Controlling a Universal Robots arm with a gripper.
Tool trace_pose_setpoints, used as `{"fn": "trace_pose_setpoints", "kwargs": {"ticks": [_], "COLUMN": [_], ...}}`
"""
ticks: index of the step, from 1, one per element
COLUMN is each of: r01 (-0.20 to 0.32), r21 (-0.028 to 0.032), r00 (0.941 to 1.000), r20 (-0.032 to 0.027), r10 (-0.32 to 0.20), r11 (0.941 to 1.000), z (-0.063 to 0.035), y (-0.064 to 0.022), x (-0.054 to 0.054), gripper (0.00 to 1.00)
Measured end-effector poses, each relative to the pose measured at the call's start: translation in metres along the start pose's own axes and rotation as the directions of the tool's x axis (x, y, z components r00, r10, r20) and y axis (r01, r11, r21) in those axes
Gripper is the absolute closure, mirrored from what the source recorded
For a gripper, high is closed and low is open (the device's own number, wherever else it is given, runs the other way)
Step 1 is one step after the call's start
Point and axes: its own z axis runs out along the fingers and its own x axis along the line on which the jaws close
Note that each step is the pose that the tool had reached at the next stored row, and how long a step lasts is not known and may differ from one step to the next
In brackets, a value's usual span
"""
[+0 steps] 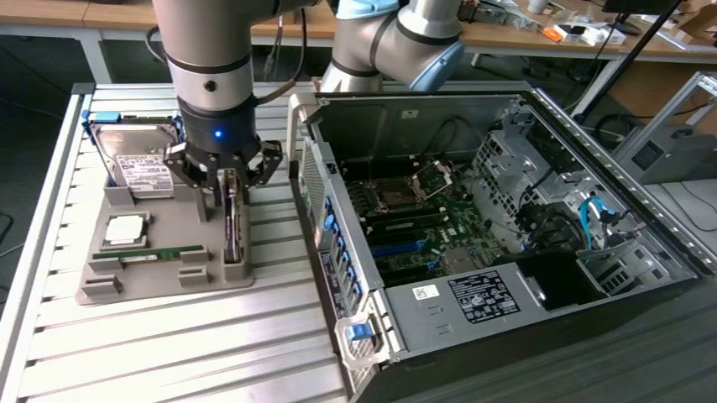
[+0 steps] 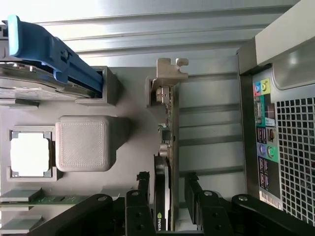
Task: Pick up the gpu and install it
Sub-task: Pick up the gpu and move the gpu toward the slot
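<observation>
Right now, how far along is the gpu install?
Done: the gripper is lined up over the gpu, jaws open on either side of the card. In hand: nothing gripped; the gpu stands on edge in its slot on the grey holder tray. Left: the pick-up and the install; the card is not yet in the open computer case.

A grey holder [image 1: 157, 285] lies on the slatted table [image 1: 168, 353]. A hard drive [image 1: 140, 164] stands at the holder's far corner, a CPU [image 1: 126, 228] sits mid-holder, and a memory stick [image 1: 163, 251] lies toward its near edge.
</observation>
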Motion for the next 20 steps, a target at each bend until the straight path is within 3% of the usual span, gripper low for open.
{"fn": "trace_pose_setpoints", "kwargs": {"ticks": [15, 20], "r01": [0.000, 0.000], "r21": [-0.0001, 0.0000], "r00": [1.0000, 1.0000], "r20": [0.0000, 0.0000], "r10": [0.000, 0.000], "r11": [1.0000, 1.0000], "z": [0.0237, 0.0241], "y": [0.0009, 0.0009], "x": [0.002, 0.002], "gripper": [0.58, 0.58]}}
